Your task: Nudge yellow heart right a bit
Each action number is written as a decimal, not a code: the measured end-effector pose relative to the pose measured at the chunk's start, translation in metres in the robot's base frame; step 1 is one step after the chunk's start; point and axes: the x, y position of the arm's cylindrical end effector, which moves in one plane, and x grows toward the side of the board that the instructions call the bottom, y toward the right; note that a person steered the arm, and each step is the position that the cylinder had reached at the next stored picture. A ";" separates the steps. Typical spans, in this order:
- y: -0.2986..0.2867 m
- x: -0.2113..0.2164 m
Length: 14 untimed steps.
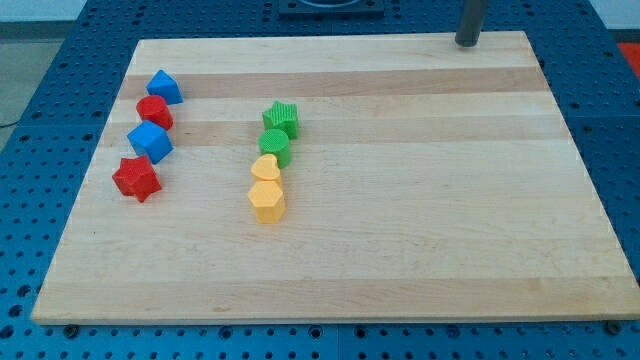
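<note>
The yellow heart (265, 168) lies left of the board's middle. It touches a yellow hexagon block (267, 201) below it and a green round block (275, 146) above it. A green star (281, 118) tops this column. My tip (466, 43) is at the board's top edge, toward the view's right, far from the yellow heart and from all the blocks.
A second column stands near the board's left edge: a blue block (163, 87), a red round block (154, 111), a blue cube (150, 141) and a red star (137, 178). The wooden board (420, 220) rests on a blue perforated table.
</note>
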 end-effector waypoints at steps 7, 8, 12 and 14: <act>-0.218 0.373; -0.316 0.361; -0.321 0.205; -0.314 0.259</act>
